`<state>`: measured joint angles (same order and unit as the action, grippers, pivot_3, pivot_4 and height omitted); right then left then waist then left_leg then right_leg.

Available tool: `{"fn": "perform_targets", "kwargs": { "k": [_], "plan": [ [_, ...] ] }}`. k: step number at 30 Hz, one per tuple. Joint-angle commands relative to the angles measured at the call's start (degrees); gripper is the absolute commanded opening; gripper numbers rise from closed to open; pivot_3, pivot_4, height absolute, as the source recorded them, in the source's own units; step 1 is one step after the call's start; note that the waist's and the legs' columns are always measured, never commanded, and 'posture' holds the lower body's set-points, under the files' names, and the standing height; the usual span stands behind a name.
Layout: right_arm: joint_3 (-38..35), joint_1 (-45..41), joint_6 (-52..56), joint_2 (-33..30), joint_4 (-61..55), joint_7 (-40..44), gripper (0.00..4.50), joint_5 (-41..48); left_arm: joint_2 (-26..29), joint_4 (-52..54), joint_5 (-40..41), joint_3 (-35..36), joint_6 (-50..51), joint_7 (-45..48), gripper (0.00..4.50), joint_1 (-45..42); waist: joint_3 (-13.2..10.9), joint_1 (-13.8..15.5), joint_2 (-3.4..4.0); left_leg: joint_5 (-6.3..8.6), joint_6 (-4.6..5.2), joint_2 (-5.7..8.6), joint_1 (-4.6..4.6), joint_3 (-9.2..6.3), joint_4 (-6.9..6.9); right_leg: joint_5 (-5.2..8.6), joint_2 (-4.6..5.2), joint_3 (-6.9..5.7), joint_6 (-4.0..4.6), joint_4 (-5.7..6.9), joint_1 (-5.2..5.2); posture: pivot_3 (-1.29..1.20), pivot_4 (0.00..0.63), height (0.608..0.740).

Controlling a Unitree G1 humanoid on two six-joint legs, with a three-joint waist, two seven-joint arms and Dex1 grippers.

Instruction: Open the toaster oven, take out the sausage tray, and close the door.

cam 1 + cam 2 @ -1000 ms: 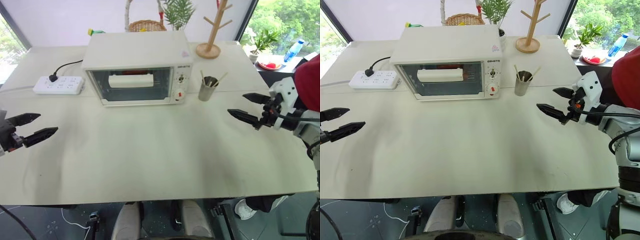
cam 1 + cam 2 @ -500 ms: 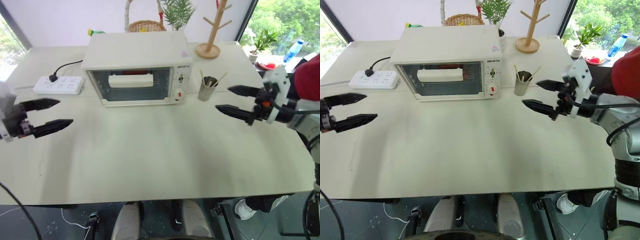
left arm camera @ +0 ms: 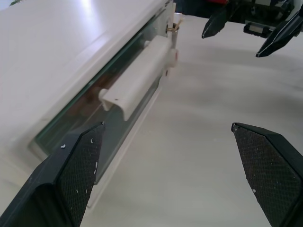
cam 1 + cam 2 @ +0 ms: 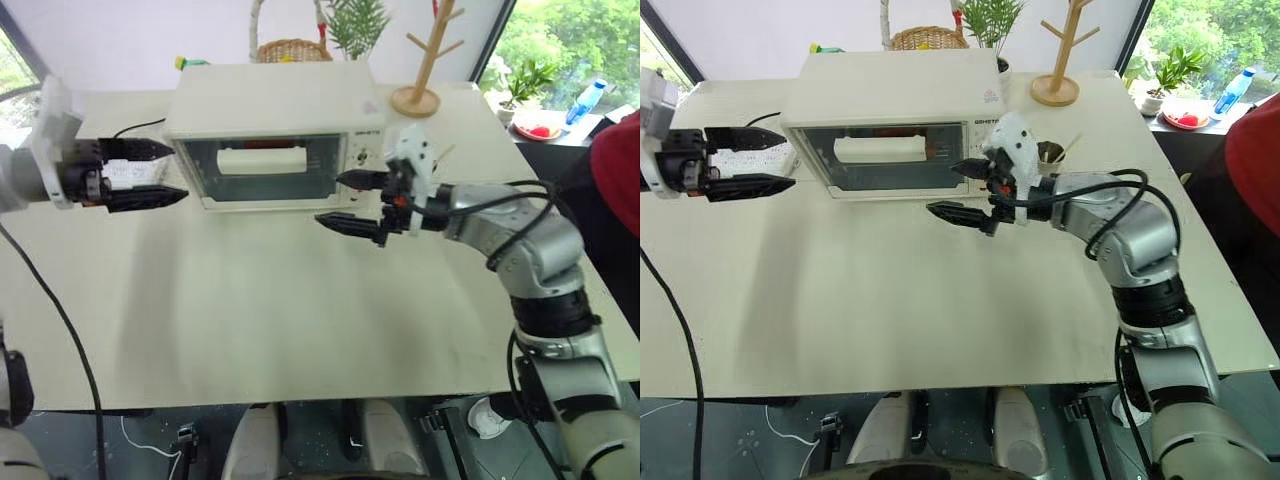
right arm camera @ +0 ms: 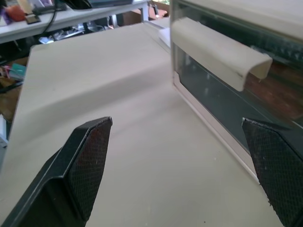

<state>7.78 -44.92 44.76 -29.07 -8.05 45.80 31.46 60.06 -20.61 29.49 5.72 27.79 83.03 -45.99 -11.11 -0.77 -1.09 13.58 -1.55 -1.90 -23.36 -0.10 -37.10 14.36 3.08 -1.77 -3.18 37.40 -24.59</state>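
Note:
The cream-white toaster oven [image 4: 270, 105] stands at the back middle of the table. Its glass door [image 4: 262, 178] is closed, and the white bar handle [image 5: 218, 52] lies across the top of it. Of the sausage tray I see only dim reddish-brown shapes [image 5: 279, 92] behind the glass. My left gripper [image 4: 178, 170] hovers open just off the oven's left front corner, pointing right. In front of the oven's right end, near the dial panel [image 4: 362, 170], my right gripper [image 4: 329, 198] hangs open and points left. Neither gripper touches the oven. The left wrist view shows the handle [image 3: 142, 78] ahead of my open fingers [image 3: 71, 175].
A white power strip [image 4: 745, 158] with a black plug lies left of the oven, behind my left gripper. To the oven's right are a metal cup of sticks [image 4: 1048, 152] and a wooden peg stand [image 4: 420, 95]. A wicker basket [image 4: 292, 50] sits behind. A person in red [image 4: 615, 150] stands at the far right.
Both arms swung inward toward the oven's front. The left gripper rose and moved right, and the right gripper moved left past the cup. Both stayed open.

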Motion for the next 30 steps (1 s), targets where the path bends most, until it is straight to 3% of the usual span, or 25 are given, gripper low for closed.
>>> {"fn": "perform_targets", "kwargs": {
  "k": [1, 17, 30],
  "plan": [
    [1.7, -3.1, -3.9, 3.2, 4.2, -1.2, 4.46, -4.0, -0.4, -5.3, -2.2, -1.4, -1.6, 3.6, 4.5, -3.6, 0.0, -0.1, 0.0, 0.0, 0.0, 0.0, 0.0, -0.01, 0.0, 0.0, 0.0, 0.0, 0.0, 0.03, 0.0, 0.0, 0.15, 0.74],
    [3.8, -12.0, -15.2, 10.8, 21.7, 1.6, 4.46, -14.1, -1.8, -12.7, -6.2, -1.0, -5.3, 5.3, 4.5, -7.7, 0.0, -0.2, 0.0, 0.0, 0.0, -0.02, -0.03, -0.03, -0.02, 0.0, -0.02, 0.01, 0.0, 0.09, -0.06, 0.0, 0.15, 0.74],
    [3.6, -7.8, -12.4, 12.0, 8.3, 7.3, 4.46, -10.4, -3.7, -16.5, -8.7, -2.1, -5.5, 5.0, 4.5, -11.3, 0.0, -0.4, -0.01, 0.0, 0.01, -0.06, -0.04, -0.06, -0.02, 0.0, -0.08, 0.01, 0.0, 0.18, -0.11, 0.0, 0.15, 0.74]
  ]
}}
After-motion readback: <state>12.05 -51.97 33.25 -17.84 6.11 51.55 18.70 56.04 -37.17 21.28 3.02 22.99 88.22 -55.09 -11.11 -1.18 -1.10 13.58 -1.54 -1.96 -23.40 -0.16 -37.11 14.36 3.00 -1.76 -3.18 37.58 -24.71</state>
